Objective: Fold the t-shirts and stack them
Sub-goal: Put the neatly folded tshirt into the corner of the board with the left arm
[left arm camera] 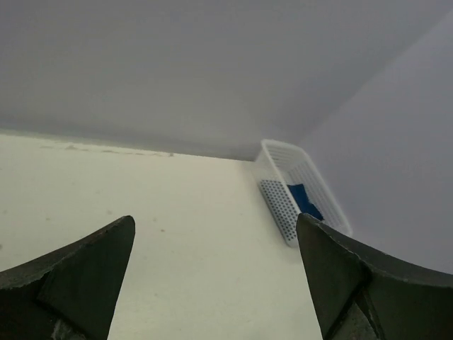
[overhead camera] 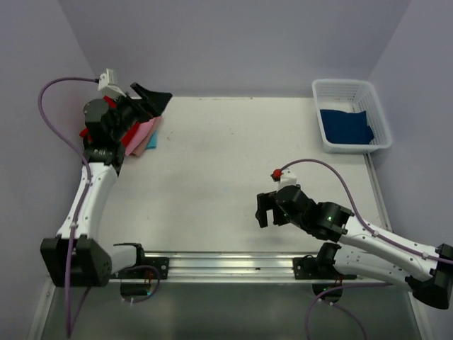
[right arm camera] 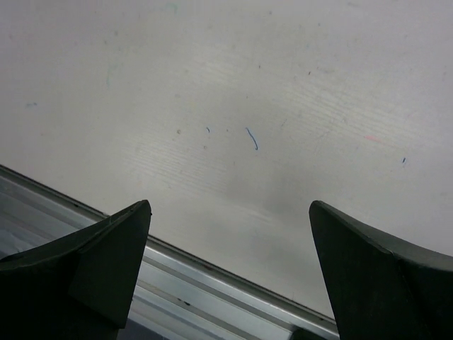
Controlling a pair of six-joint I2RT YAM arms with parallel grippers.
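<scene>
Two black two-finger end effectors are in play here, and both are spread wide with nothing held between the fingers. The left end effector (overhead camera: 154, 100) is held above the far left corner of the white desk (overhead camera: 226, 156), right over a small pile of soft cloth t-shirts. A bright red t-shirt (overhead camera: 85, 132) is mostly hidden by the arm, a pink t-shirt (overhead camera: 144, 131) can be seen beside it, and a turquoise t-shirt (overhead camera: 151, 142) is showing at the pink one's edge. The right end effector (overhead camera: 269, 211) is held low near the metal front rail (overhead camera: 233, 263), well apart from any cloth. One dark blue t-shirt (overhead camera: 345, 126) is lying in the white plastic mesh basket (overhead camera: 343, 85) at the far right corner, so the job is judged not finished.

What could go wrong, imo: the blue one is probably next. If only its top layer or one edge gets pinched, it may be dragged out bunched up. The light basket could also be lifted or tipped along with it if cloth is snagged on the mesh. And the pile could be knocked askew if the left arm is lowered carelessly, since it's directly underneath.
</scene>
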